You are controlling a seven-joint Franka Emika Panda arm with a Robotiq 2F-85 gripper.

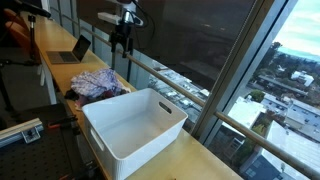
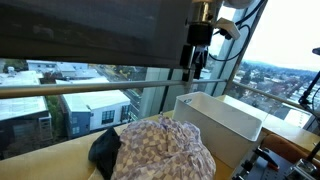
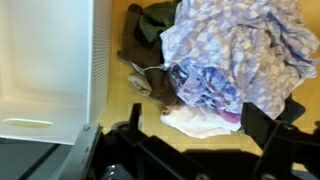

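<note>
Lilac-patterned crumpled clothes pile (image 1: 98,85), dark and white pieces tucked beneath, heaped on bench (image 1: 58,70) just beside white bin (image 1: 150,136), under released gripper (image 1: 122,47).

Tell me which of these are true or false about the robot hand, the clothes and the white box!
The black gripper hangs open above the crumpled purple-and-white patterned cloth pile. True.
The white rectangular plastic bin is full of clothes. False: it looks empty.
The gripper holds a piece of clothing. False: it holds nothing; the dark garment lies in the pile.
An open grey laptop sits on the wooden counter. True.
</note>
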